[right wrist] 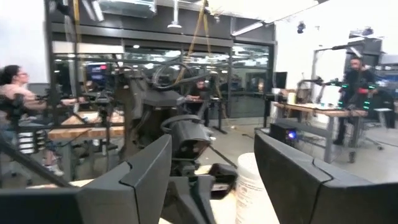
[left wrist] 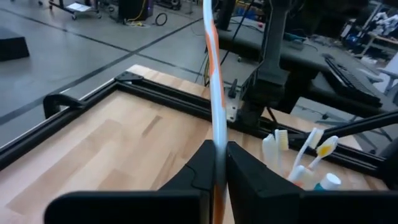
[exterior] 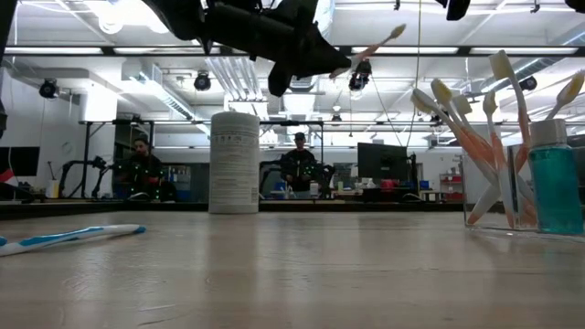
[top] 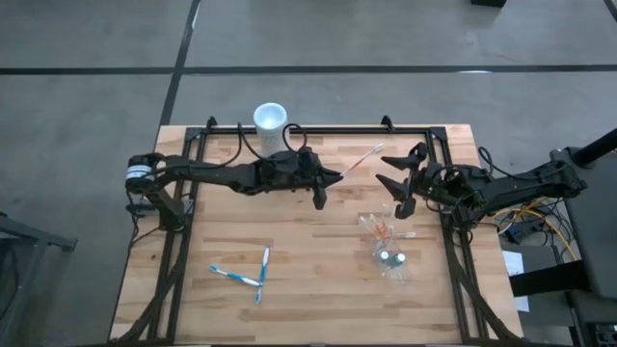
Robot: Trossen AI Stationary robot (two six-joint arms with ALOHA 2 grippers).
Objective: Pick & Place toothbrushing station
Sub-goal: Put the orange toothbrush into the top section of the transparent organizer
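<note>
I am looking down on a wooden counter [top: 289, 231] ringed by a black frame. My left end effector [top: 328, 177] is hanging above the counter near the tall white cup [top: 270, 120] at the far edge, its fingers pinched tight on an orange-and-white toothbrush [top: 362, 160] whose bristled head is pointing away toward the right arm. My right end effector [top: 395, 183] is hovering just beyond that brush head, its two fingers spread wide and gripping nothing. The clear plastic cup [top: 389, 253] is sitting on the counter below the right end effector, well apart from the white cup, and it is holding several orange-and-white toothbrushes [exterior: 475, 128] standing upright beside a teal capped tube [exterior: 554, 183]. Two blue-and-white toothbrushes [top: 246, 273] are lying flat on the counter to the left of the clear plastic cup, toward the left arm's base. People [exterior: 142, 169] are sitting at desks in the room behind the counter.
</note>
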